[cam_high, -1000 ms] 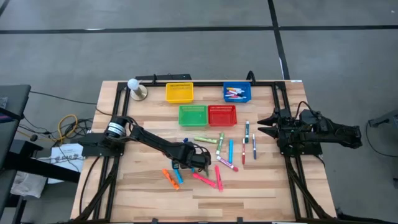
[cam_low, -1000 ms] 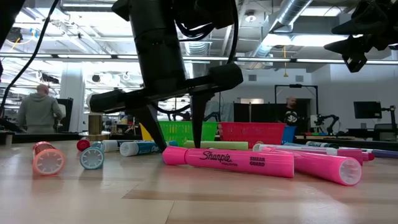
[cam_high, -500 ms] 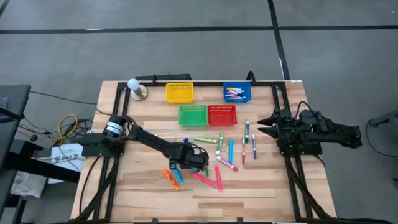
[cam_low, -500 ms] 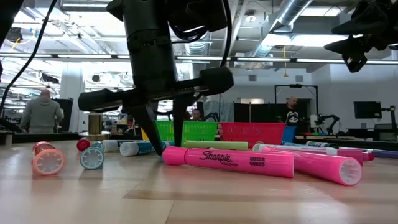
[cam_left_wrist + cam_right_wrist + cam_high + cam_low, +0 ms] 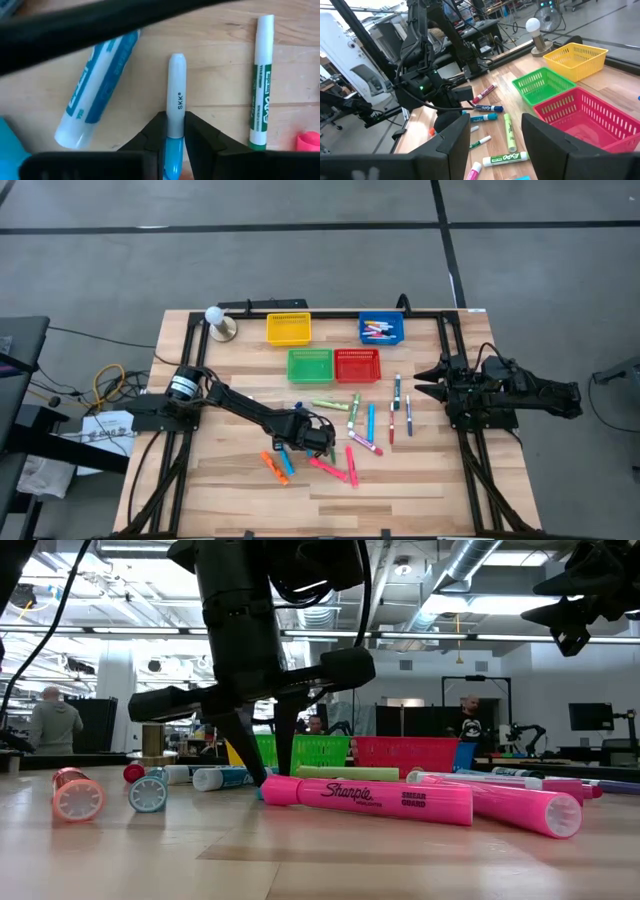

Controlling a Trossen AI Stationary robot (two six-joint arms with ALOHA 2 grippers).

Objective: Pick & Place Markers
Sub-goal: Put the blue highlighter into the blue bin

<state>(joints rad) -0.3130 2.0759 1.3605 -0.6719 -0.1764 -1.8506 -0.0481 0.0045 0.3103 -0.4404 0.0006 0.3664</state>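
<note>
Several markers lie scattered on the wooden table [image 5: 230, 480] in front of the baskets. My left gripper [image 5: 300, 442] stands over them, fingers down and shut on a thin white marker with a blue end marked SKK [image 5: 176, 85]. In the low view its fingertips [image 5: 262, 778] reach the table behind a fat pink marker [image 5: 370, 798]. My right gripper [image 5: 425, 380] waits open and empty above the table's right edge; it also shows in the right wrist view [image 5: 495, 145]. My left gripper pinches the SKK marker between its two fingers [image 5: 156, 134], at the place where the white barrel meets the blue end [image 5: 175, 131]. The fingers come from above, pointing down, and lie across the marker. The marker lies flat on the table.
A fatter white-and-blue marker [image 5: 97, 90] and a green-and-white marker [image 5: 261, 85] lie on either side of the held one. At the back stand yellow [image 5: 288, 328], green [image 5: 309, 364], red [image 5: 357, 364] and blue [image 5: 382, 329] baskets; the blue one holds several markers. A bulb on a stand [image 5: 217, 320] is at the far left.
My left gripper's fingers have come together in the low view, from a wide gap to a narrow one, closing on the thin marker on the table. The markers have stayed where they were.
</note>
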